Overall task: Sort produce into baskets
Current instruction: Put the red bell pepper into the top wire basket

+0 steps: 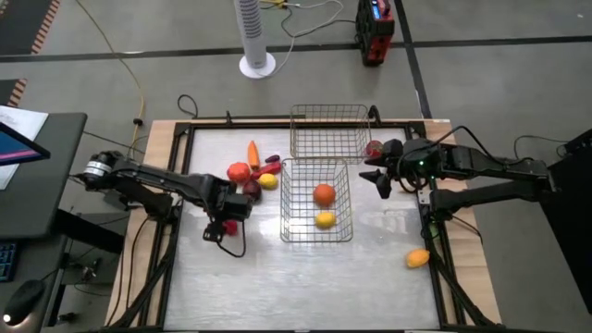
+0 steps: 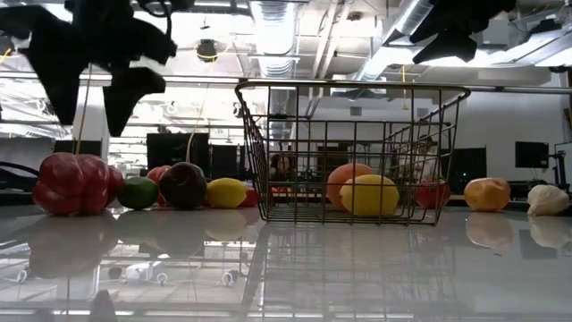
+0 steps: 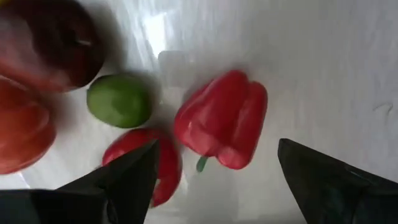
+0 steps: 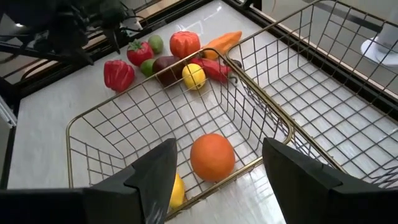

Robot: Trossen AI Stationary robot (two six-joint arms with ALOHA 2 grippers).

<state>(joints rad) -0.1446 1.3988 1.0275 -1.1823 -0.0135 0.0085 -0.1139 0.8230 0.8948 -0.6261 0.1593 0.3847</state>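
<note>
A red pepper lies on the white table right under the left gripper, between its two dark fingers, which stand wide apart and touch nothing. Just beside the pepper sit a green lime, a smaller red piece partly behind one finger, and a dark purple fruit.

From above, the left gripper hangs over the left part of the table, at the near edge of a heap of produce — a carrot, a red tomato, a yellow lemon and the rest, all huddled just left of the baskets.

Two wire baskets stand in the middle. The near basket holds an orange and a second lemon, close together. The far basket touches it at the back and is empty.

The right gripper hovers just right of the baskets, higher than the near one's rim, its jaws apart and holding nothing. A red fruit sits just beside it on the table. A lone orange piece lies at the front right, well apart from everything else.
</note>
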